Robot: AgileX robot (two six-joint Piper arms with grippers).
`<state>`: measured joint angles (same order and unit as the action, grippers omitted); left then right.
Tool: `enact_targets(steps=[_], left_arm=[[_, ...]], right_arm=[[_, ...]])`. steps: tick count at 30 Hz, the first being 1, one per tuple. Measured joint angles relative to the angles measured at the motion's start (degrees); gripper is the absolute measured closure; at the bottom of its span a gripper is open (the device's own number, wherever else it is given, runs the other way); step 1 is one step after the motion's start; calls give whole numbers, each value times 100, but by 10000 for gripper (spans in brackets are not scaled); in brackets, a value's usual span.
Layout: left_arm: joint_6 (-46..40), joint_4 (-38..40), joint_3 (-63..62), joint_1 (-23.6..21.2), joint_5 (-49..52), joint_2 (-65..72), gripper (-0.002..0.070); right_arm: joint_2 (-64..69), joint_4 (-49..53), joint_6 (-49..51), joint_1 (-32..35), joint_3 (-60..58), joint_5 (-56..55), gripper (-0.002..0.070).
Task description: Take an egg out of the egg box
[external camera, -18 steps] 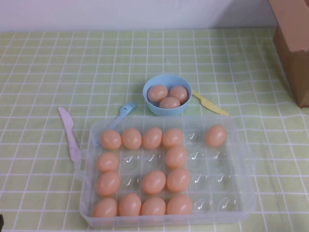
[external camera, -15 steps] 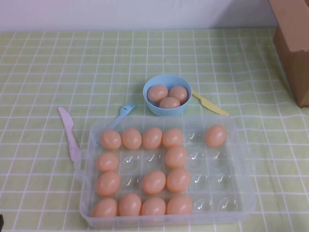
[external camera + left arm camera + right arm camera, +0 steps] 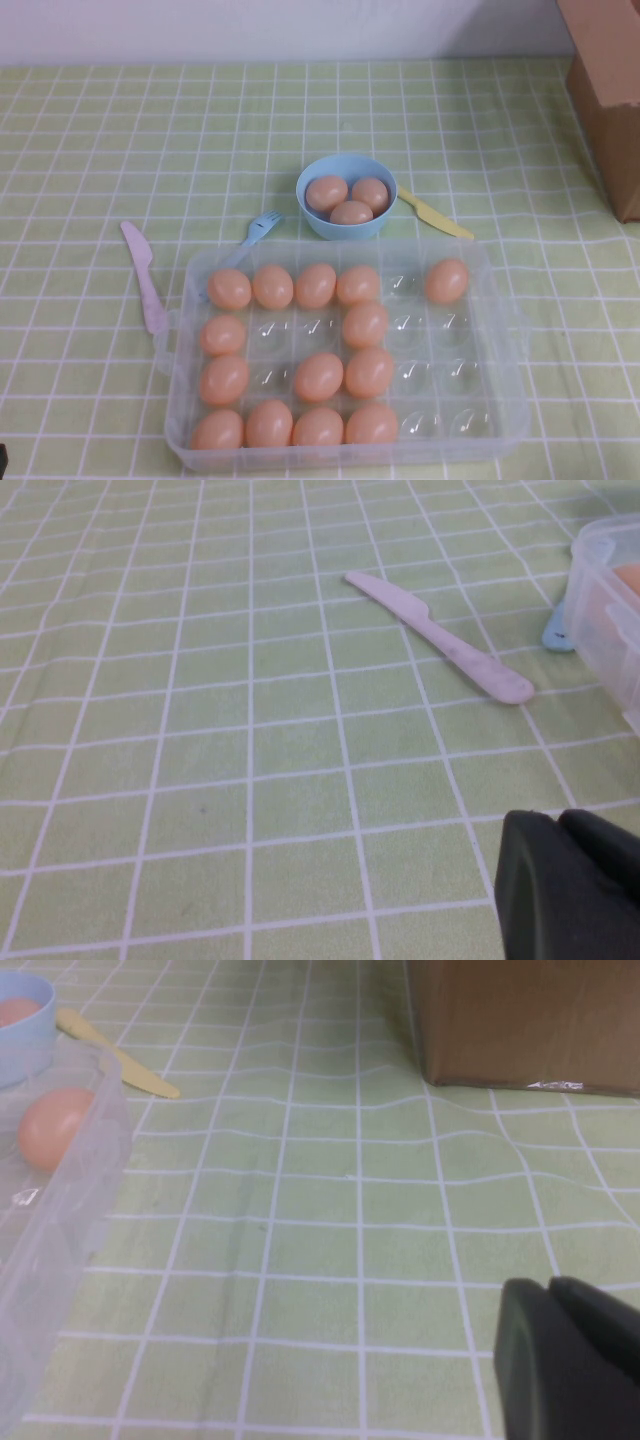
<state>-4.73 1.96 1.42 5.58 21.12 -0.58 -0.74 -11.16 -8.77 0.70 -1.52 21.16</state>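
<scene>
The clear plastic egg box (image 3: 503,300) lies at the near middle of the table and holds several peach-orange eggs, most in its left columns. One egg (image 3: 447,281) sits alone in the far right cup; it also shows in the right wrist view (image 3: 52,1126). Only the tip of my left gripper shows in the high view. My left gripper (image 3: 560,825) is shut and empty, low over the cloth left of the box (image 3: 607,600). My right gripper (image 3: 550,1290) is shut and empty, over the cloth right of the box (image 3: 60,1220).
A light-blue bowl (image 3: 346,195) with three eggs stands just behind the box. A yellow knife (image 3: 435,214) lies to its right, a blue fork (image 3: 262,226) to its left. A pink knife (image 3: 145,275) lies left of the box. A brown cardboard box (image 3: 610,90) stands far right.
</scene>
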Motion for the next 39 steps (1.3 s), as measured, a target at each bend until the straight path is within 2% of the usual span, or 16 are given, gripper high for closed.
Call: enact_targets(steps=[17,19,21,26,28,32,36,39], left_arm=[[-9,0,0,0,0,0,679],[-9,0,0,0,0,0,679],[-9,0,0,0,0,0,679],[-9,0,0,0,0,0,679],[-9,0,0,0,0,0,680],[-9,0,0,0,0,0,679],[-9,0,0,0,0,0,679],[-9,0,0,0,0,0,679]], right_arm=[[0,-150,0,0,0,0,694],[0,-555,0,0,0,0,694],[0,-1386,0,0,0,-13,694],[0,-4652,309,0,0,-342,694],[0,-5571,347,0,0,-663,694],[0,-5969,-155,0,0,-1121,694],[0,-6046,-985,0,0,-1099,694],[0,-6090,-1238,0,0,-1035,694]])
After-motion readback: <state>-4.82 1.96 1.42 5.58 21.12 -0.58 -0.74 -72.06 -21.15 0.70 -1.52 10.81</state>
